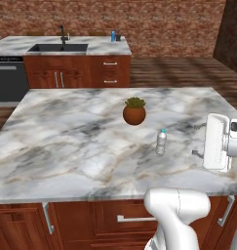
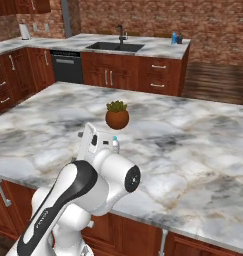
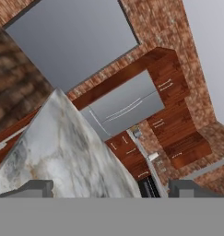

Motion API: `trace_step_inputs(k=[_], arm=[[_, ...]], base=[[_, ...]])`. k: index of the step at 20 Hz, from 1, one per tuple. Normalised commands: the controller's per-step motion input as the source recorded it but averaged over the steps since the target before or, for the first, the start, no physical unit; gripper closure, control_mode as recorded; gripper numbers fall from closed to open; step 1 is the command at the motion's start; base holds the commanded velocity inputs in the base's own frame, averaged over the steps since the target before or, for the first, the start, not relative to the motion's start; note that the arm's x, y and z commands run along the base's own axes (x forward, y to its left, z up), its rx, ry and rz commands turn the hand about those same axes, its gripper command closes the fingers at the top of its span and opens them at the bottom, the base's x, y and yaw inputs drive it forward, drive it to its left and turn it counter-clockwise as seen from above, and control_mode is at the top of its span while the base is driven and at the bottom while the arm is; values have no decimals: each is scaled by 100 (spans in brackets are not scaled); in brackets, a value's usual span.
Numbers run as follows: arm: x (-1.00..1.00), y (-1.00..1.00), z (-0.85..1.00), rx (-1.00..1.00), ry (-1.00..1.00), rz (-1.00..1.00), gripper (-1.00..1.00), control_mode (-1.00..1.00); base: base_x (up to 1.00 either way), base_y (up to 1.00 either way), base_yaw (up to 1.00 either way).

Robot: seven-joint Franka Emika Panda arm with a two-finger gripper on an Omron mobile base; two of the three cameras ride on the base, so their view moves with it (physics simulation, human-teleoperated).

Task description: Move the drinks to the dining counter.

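Arm is raised over the island (image 1: 66,141), hand level and turned sideways. Gripper (image 3: 111,189) is held wide apart, empty. Clear water bottle (image 1: 161,142) is stood upright, cap up, beside the potted plant (image 1: 134,111); hand well clear.

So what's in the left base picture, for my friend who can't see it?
A clear plastic water bottle stands on a grey-white marble island near a round terracotta pot with a green plant. The robot's white arm reaches in from the right. Behind, a marble counter holds a black sink.
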Motion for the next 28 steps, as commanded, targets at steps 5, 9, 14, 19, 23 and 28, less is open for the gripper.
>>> trace_step_inputs(k=[5, 9, 14, 19, 23, 28], arm=[[0, 0, 0, 0, 0, 0, -100, 100], [0, 0, 0, 0, 0, 0, -100, -100], [0, -1, 0, 0, 10, -3, -100, -100], [6, -4, 0, 0, 23, -9, -100, -100], [5, -2, 0, 0, 25, -7, -100, -100], [21, -25, 0, 10, 35, -4, -100, -100]], base=[[0, 0, 0], [0, 0, 0], [0, 0, 0], [0, 0, 0], [0, 0, 0], [0, 0, 0]])
